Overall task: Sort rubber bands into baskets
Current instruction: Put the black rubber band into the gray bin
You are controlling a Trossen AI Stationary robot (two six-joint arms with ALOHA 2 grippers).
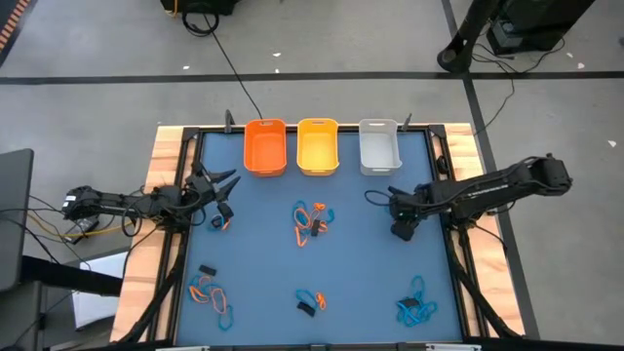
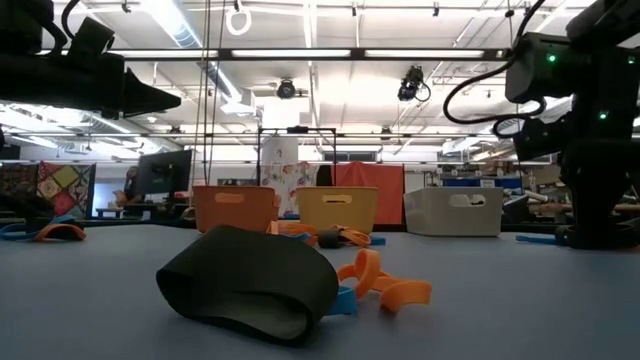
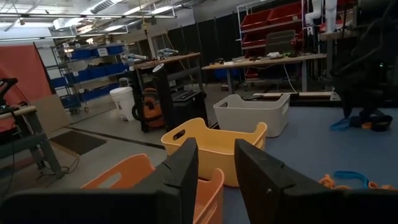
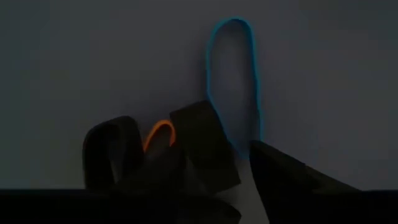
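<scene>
Rubber bands, small loops in blue, orange and black, lying in scattered clumps on the blue desk [image 1: 263, 253]: one blue loop [image 4: 233, 81] directly under the right claw [image 1: 402, 231], beside a black band [image 4: 112, 152] and an orange one [image 4: 158, 134]; a mixed clump [image 1: 310, 222] well apart from that claw toward the desk's middle; a blue clump [image 1: 415, 308] near the front edge on its own side; further clumps at front centre [image 1: 310, 302] and front left [image 1: 211, 292]. Right claw: low over the desk, fingers apart, nothing held between them. Left claw [image 1: 216, 191]: waiting near the orange basket [image 1: 264, 146], fingers a little apart, empty. Yellow basket [image 1: 317, 145] and grey basket [image 1: 379, 146] stand in the same back row, the grey one nearest the right claw. Step in hand, as judged: picking from the small group below the right claw. The next move calls for singling out one band, since three lie close together and could snag.
</scene>
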